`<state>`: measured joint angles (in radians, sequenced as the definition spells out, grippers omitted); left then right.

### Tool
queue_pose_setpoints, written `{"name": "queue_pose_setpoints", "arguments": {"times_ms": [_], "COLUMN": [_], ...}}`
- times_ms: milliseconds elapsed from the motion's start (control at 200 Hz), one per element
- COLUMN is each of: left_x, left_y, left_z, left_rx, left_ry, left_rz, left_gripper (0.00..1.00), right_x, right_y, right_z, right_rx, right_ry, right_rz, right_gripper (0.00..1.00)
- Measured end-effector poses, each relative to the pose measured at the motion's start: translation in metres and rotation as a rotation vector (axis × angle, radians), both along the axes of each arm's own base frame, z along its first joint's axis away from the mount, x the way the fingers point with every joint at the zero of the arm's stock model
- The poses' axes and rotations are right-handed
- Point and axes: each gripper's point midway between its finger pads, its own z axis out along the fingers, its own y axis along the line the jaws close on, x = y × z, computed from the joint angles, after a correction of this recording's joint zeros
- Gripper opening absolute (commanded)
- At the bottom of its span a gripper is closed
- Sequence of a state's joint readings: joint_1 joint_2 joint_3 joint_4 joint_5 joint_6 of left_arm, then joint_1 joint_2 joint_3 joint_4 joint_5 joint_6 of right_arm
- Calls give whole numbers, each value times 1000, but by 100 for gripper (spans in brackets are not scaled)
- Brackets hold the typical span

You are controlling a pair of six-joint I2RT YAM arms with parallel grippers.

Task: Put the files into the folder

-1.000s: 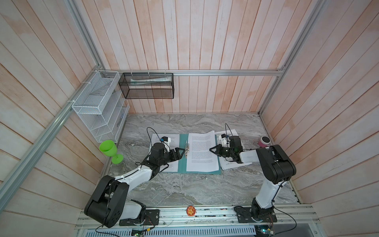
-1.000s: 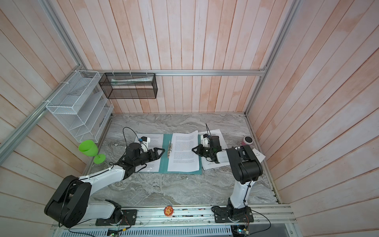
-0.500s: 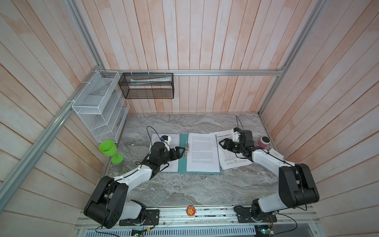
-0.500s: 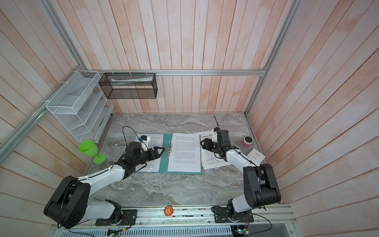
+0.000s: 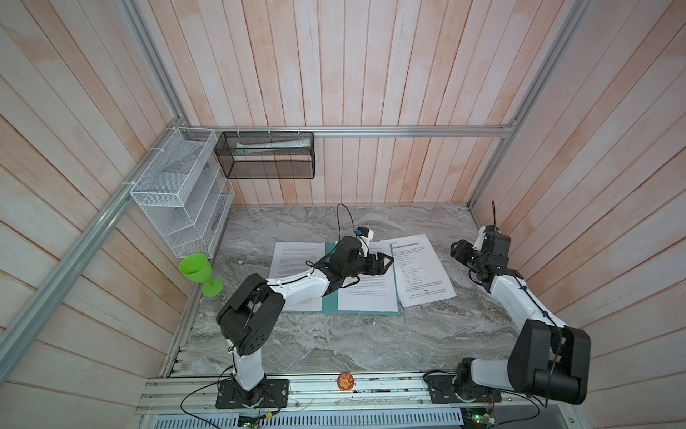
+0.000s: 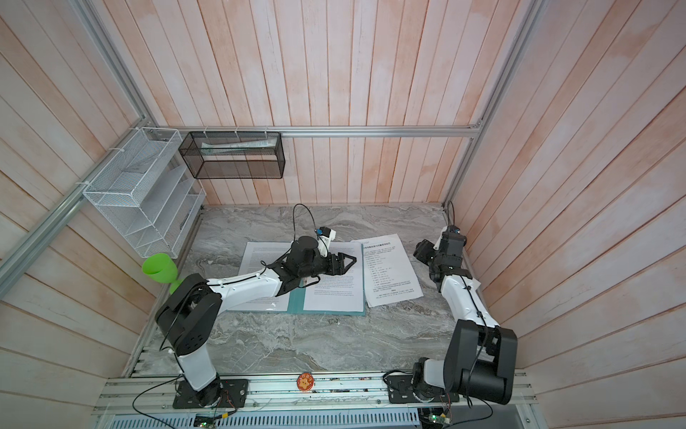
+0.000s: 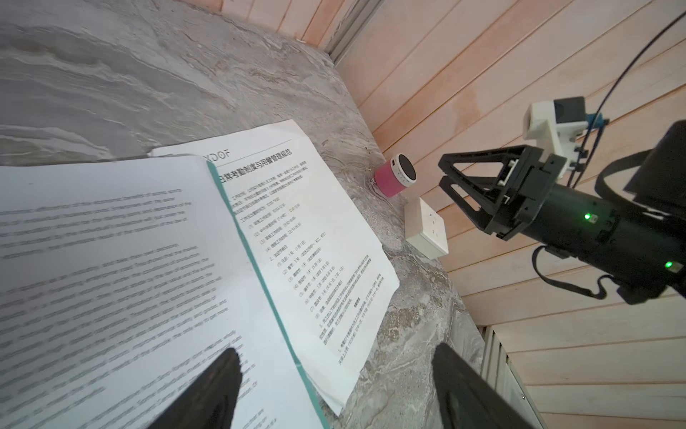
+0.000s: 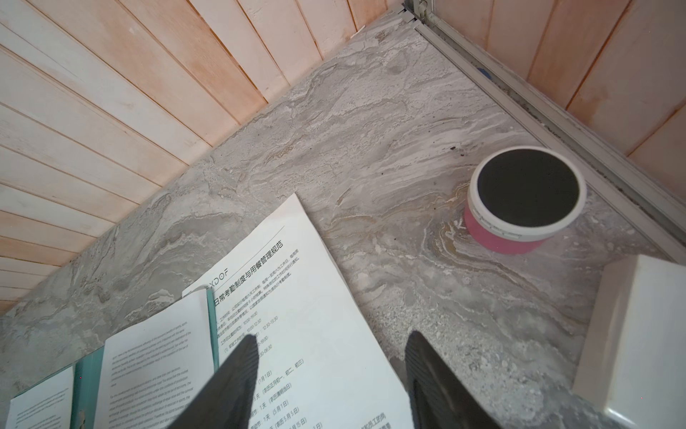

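The teal folder (image 5: 329,301) lies open in the middle of the table in both top views, with a printed sheet on its left half (image 5: 293,267) and another on its right half (image 5: 365,295). A third of the files, a loose sheet (image 5: 423,271), lies flat on the table to the right, its edge tucked at the folder's right edge (image 7: 260,260). My left gripper (image 5: 386,260) hangs open well above the right-hand sheet, holding nothing. My right gripper (image 5: 456,250) is open and raised near the right wall, off the loose sheet (image 8: 308,315).
A pink speaker (image 8: 523,200) and a white box (image 8: 638,334) sit by the right wall, below the right gripper. A green goblet (image 5: 200,271) stands at the left edge. A white wire rack (image 5: 178,193) and a black mesh basket (image 5: 267,156) hang on the walls.
The right gripper opened, let go of the sheet's edge and drew back right toward the wall. The left gripper swung right from the folder's spine across its right page.
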<state>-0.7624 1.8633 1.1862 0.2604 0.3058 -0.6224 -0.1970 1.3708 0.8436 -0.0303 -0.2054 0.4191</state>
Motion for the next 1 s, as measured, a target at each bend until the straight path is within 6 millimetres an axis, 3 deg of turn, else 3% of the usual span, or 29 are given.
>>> {"name": "queue_pose_setpoints", "arguments": {"times_ms": [155,415,535,995], "left_x": [2,4,5,1], "left_y": [-26,-48,-55,-60], "left_z": [-20,-58,-60,-90], "left_rx": [11,29,25,54], "left_ry": [21,89,90,136], "left_rz": [-43,-100,-111,-133], "left_gripper": [83,82,82,82], "right_x": [7,34,27,20], "right_y": [-6,6,7,14], "right_z": [-15,-60,-81,-111], "right_rx": [47,127,147,188], "right_ry": [24,141,206,270], "right_rz": [49,220,228,272], "right_gripper": [68,58,59,59]}}
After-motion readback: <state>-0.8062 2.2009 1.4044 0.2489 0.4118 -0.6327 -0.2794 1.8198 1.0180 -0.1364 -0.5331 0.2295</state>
